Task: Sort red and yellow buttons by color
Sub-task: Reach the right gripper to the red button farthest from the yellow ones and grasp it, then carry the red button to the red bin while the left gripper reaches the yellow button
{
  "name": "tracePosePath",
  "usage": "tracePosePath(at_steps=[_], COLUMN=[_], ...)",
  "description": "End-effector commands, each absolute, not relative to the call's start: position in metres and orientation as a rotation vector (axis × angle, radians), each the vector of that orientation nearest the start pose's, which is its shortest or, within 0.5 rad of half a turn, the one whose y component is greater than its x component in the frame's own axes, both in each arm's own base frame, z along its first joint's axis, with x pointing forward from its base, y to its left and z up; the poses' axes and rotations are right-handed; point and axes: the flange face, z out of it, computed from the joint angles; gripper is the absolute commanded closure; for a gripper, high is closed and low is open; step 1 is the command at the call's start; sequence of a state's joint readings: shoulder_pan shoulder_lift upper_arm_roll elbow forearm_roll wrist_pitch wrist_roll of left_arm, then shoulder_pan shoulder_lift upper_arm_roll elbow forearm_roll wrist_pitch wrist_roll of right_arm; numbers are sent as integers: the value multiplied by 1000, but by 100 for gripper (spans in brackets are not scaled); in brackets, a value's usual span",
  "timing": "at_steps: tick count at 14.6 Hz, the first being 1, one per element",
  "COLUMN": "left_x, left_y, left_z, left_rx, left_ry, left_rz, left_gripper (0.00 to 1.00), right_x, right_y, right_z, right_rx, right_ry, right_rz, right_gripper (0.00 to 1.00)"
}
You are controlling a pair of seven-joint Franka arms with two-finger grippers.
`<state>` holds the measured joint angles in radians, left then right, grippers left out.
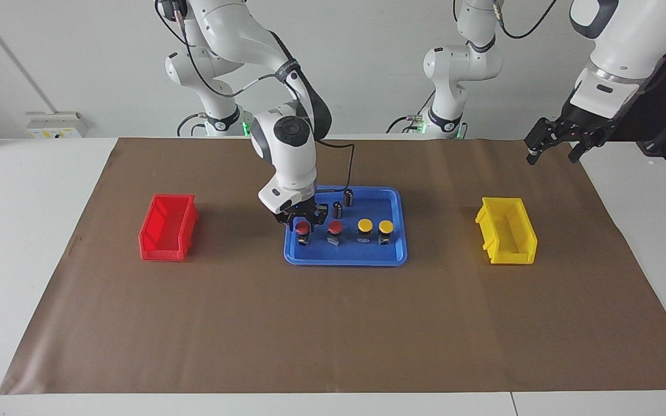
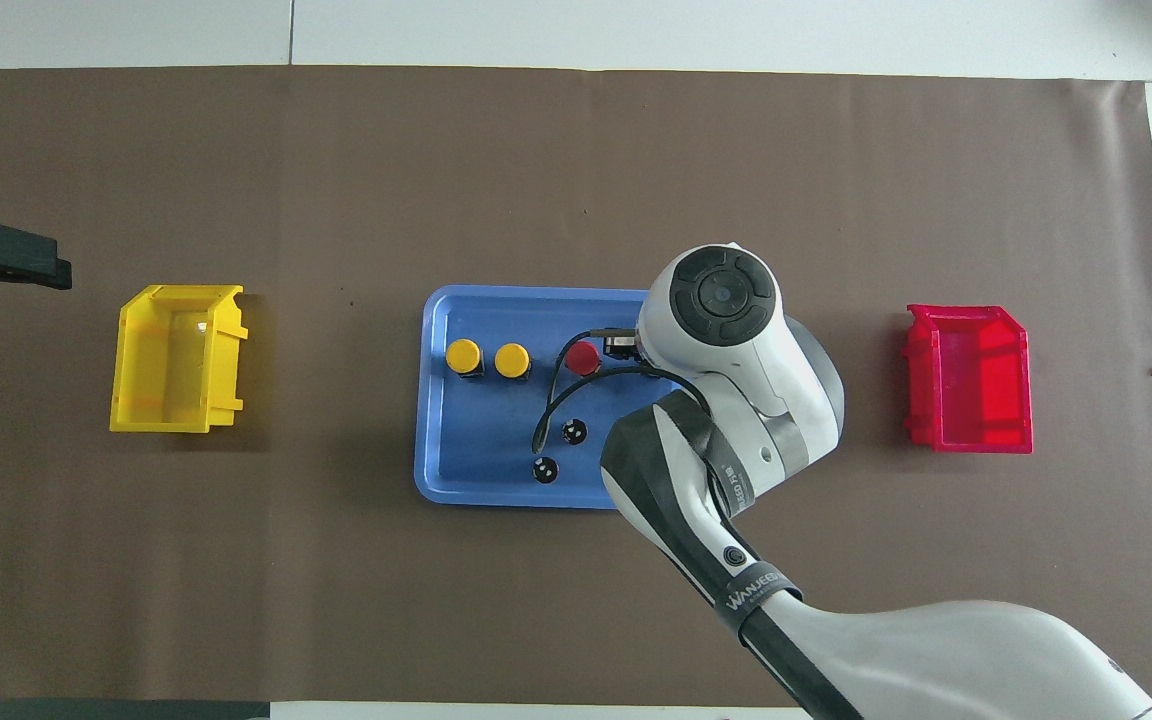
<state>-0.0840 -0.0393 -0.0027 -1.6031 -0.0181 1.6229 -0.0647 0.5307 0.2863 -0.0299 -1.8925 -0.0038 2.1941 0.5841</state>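
Four buttons stand in a row in the blue tray (image 1: pixel 344 258): two red-capped (image 1: pixel 302 229) (image 1: pixel 335 227) and two yellow-capped (image 1: pixel 365 225) (image 1: pixel 386 227). My right gripper (image 1: pixel 304 221) is low over the red button at the row's end toward the right arm's side, open, with a finger on each side of its cap. In the overhead view the right wrist hides that button; the other red one (image 2: pixel 583 357) and both yellow ones (image 2: pixel 463 354) (image 2: pixel 512 358) show. My left gripper (image 1: pixel 552 144) waits, open, in the air past the yellow bin.
A red bin (image 1: pixel 168 225) sits toward the right arm's end of the table, a yellow bin (image 1: pixel 506 231) toward the left arm's end. Two dark black-topped cylinders (image 1: pixel 348 197) (image 1: pixel 337 209) stand in the tray, nearer to the robots than the buttons.
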Motion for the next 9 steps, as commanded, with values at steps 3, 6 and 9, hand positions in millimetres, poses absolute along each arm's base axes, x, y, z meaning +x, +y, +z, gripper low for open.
tracePosePath(at_steps=[3,6,9], left_x=[540,540,526], left_y=[-102,-194,-259], left_z=[591,520,459], left_rx=[-3186,-3210,-3207], left_ry=[25,-32,-11], left_rz=[-195,-210,-131], left_gripper=[3,11,21], right_x=[578,579,566], right_y=[258,137,17], right_z=[443,505,493], right_rx=[-3159,-3150,-3119], right_ry=[102,-83,-186], right_rz=[41,124,191], right_gripper=[83,83,83])
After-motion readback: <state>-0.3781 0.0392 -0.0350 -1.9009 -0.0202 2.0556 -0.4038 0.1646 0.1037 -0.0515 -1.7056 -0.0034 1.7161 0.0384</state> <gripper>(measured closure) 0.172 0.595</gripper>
